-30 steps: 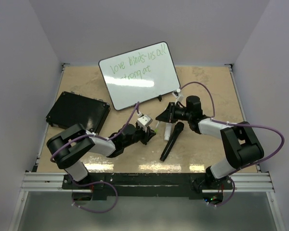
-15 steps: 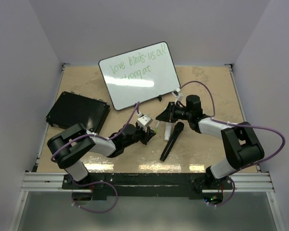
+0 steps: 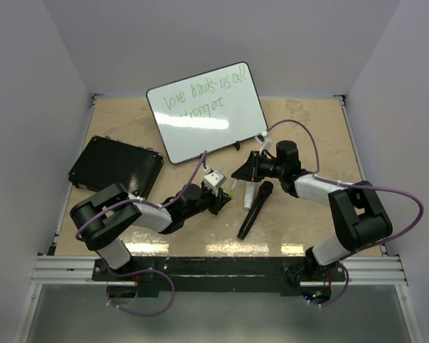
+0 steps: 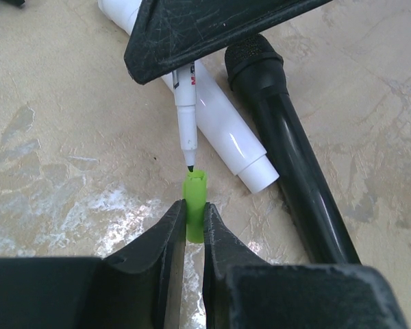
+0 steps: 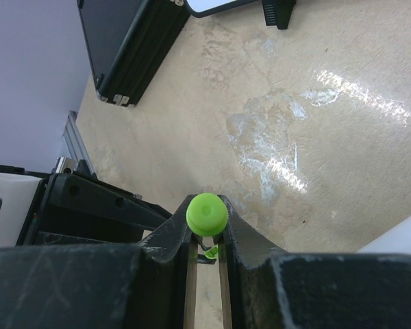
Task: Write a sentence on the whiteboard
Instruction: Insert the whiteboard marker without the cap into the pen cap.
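Note:
The whiteboard (image 3: 206, 111) leans at the back of the table, and the sentence (image 3: 200, 96) runs across it in two lines of thin green handwriting. My left gripper (image 3: 225, 200) (image 4: 194, 209) is shut on a green marker cap (image 4: 195, 205) that points its open end upward. My right gripper (image 3: 242, 174) (image 5: 206, 205) is shut on the marker (image 4: 185, 116), whose round green end (image 5: 205, 213) shows between the fingers. The marker's dark tip hangs just over the cap's mouth, very close to it or touching it.
A black microphone (image 3: 254, 209) (image 4: 288, 144) lies on the tan tabletop just right of the grippers. A white cylinder (image 4: 219, 130) lies beside it, under the marker. A black hard case (image 3: 116, 166) (image 5: 123, 41) sits at the left.

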`<state>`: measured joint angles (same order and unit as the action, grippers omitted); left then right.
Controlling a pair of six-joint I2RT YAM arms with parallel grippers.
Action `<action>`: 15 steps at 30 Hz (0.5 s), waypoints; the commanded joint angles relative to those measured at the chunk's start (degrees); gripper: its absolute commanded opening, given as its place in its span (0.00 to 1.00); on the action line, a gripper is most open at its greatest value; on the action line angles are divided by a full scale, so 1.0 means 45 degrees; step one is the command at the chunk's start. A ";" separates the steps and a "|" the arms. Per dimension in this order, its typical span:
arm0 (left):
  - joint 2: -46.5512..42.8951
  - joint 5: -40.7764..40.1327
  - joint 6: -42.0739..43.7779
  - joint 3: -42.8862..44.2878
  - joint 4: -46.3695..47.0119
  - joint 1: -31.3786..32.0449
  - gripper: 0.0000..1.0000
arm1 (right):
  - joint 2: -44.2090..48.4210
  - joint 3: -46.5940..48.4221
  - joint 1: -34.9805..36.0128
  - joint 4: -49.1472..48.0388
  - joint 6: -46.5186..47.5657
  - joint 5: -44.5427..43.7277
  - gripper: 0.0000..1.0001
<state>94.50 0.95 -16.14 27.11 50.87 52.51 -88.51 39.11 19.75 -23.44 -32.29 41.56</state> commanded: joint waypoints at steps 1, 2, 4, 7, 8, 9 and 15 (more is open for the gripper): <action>-0.0082 -0.0172 -0.0300 0.0263 0.0199 -0.0067 0.00 | 0.0431 0.0488 -0.0052 -0.0025 0.0282 0.0120 0.00; -0.0101 -0.0172 -0.0319 0.0264 0.0218 -0.0068 0.00 | 0.0411 0.0488 -0.0052 -0.0006 0.0321 0.0120 0.00; -0.0121 -0.0172 -0.0300 0.0322 0.0199 -0.0068 0.00 | 0.0372 0.0507 -0.0072 0.0033 0.0340 0.0100 0.00; -0.0140 -0.0172 -0.0319 0.0361 0.0179 -0.0048 0.00 | 0.0275 0.0507 -0.0072 0.0092 0.0379 0.0081 0.00; -0.0160 -0.0172 -0.0300 0.0342 0.0179 -0.0067 0.00 | 0.0255 0.0507 -0.0053 0.0111 0.0399 0.0081 0.00; -0.0179 -0.0172 -0.0300 0.0361 0.0179 -0.0068 0.00 | 0.0216 0.0527 -0.0072 0.0131 0.0399 0.0023 0.00; -0.0257 -0.0192 -0.0319 0.0361 0.0179 -0.0068 0.00 | 0.0021 0.0547 -0.0072 0.0267 0.0477 -0.0017 0.00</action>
<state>94.50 0.91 -16.99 27.11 49.60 52.51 -88.53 39.31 19.75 -22.48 -31.42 41.52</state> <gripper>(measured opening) 0.179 0.166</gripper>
